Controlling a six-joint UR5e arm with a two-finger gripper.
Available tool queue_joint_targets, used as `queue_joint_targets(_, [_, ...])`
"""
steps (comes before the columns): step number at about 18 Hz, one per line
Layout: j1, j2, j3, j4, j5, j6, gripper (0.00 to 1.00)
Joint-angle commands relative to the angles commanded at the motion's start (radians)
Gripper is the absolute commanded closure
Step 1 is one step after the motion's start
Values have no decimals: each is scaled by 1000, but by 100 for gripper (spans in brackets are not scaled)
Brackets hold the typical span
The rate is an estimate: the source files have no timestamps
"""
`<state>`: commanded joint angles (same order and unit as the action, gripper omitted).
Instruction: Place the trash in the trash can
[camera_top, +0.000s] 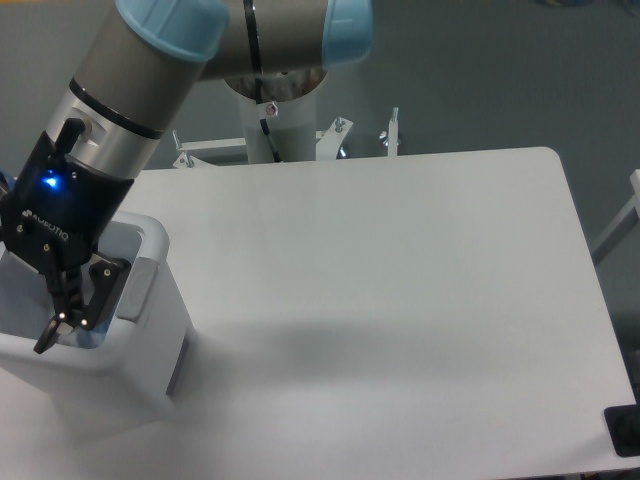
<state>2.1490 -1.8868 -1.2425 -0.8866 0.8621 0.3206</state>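
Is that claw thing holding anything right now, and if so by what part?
It cannot be told: the gripper reaches into the trash can, and no bottle shows between its visible fingers.

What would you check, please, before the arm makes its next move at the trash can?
1. Gripper over the trash can opening: ok, its fingers hang inside the rim.
2. Bottle clear of the fingers: cannot tell, no bottle shows between them, but part of the gripper is cut off at the picture's edge.
3. Bottle lying in the can: cannot tell, the arm hides most of the inside.
4. Carton in the can: cannot tell, it is not visible anywhere.
5. Trash left on the table: ok, none is visible on it.
6. Can upright: ok.
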Motion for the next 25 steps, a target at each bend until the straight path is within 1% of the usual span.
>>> queue_joint_targets(4, [122,2,-18,0,2,2,0])
queue_joint_targets(7, [234,2,-58,6,0,12,0])
queue_joint_targets(9, [302,3,-104,5,2,69,0])
queue_joint_targets(12, [374,3,-173,5,2,178,0])
queue_joint_targets(15, [446,-2,-213,3,3,261,0])
queue_joint_targets(19, [514,-34,-264,3,9,400,0])
queue_joint_targets(20, [523,-35,-278,3,34,447,0])
queue_joint_targets(22, [526,-34,-299,2,136,521,0])
queue_joint_targets(25, [519,-49,-308,2,309,541,0])
